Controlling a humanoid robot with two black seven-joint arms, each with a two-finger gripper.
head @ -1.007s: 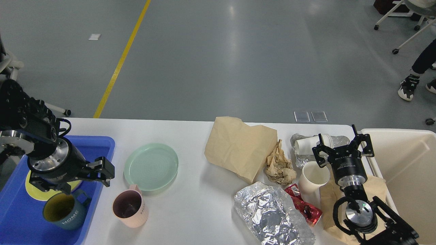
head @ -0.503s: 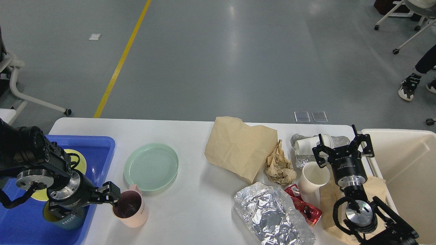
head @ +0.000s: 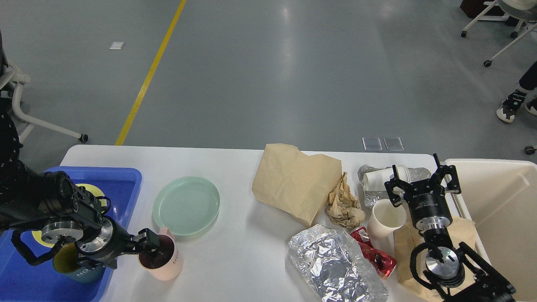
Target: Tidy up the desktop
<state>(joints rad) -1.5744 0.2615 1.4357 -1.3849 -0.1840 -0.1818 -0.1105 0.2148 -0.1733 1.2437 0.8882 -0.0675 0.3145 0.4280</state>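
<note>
Left gripper sits at the pink mug rim — its finger spread is unreadable. Right gripper is spread wide, hiding part of the paper cup.

We read only part of a word: the white letters "HO" on the side of the dark teal ceramic mug in the blue plastic tray at the table's left edge, the rest hidden. Small print on the pink mug is too blurred to read.
</note>
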